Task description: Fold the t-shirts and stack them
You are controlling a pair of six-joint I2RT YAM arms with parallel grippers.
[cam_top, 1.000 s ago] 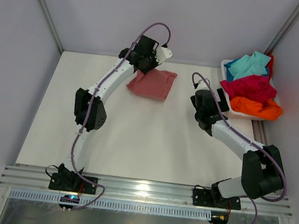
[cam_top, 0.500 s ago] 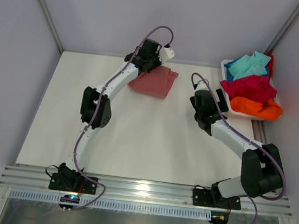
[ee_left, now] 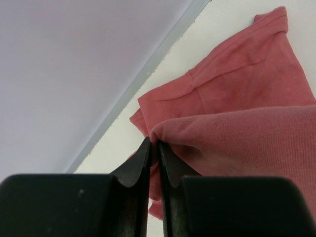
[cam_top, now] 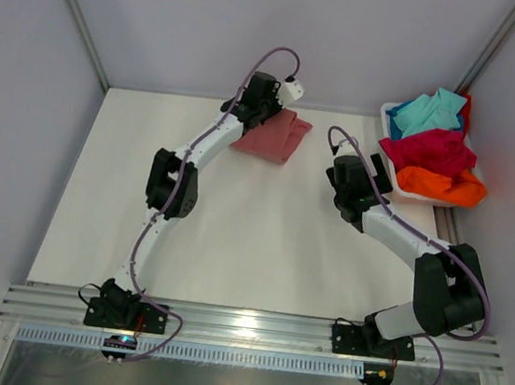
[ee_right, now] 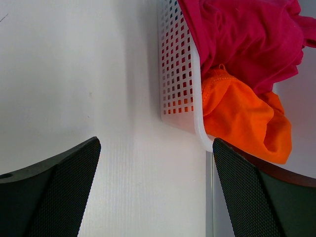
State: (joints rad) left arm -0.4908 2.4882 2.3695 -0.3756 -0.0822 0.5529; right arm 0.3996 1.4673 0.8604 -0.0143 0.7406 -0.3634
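The salmon-pink t-shirt (cam_top: 274, 136) lies folded at the far middle of the table, near the back wall; it fills the left wrist view (ee_left: 237, 113). My left gripper (cam_top: 264, 107) is shut on a fold of its far edge. The crimson t-shirt (cam_top: 429, 150), orange t-shirt (cam_top: 442, 185) and turquoise t-shirt (cam_top: 427, 112) lie heaped in the white tub. My right gripper (cam_top: 375, 172) is open and empty over the table just left of the tub; its view shows the crimson (ee_right: 242, 34) and orange (ee_right: 242, 118) cloth.
The white perforated tub (cam_top: 388, 162) stands at the far right against the wall; its rim (ee_right: 197, 89) is close to my right fingers. The back wall and its rail (ee_left: 148, 69) run just behind the pink shirt.
My left gripper has moved right and toward the back wall with the pink shirt's edge, pulling the shirt that way and narrowing it. The right arm has barely moved.
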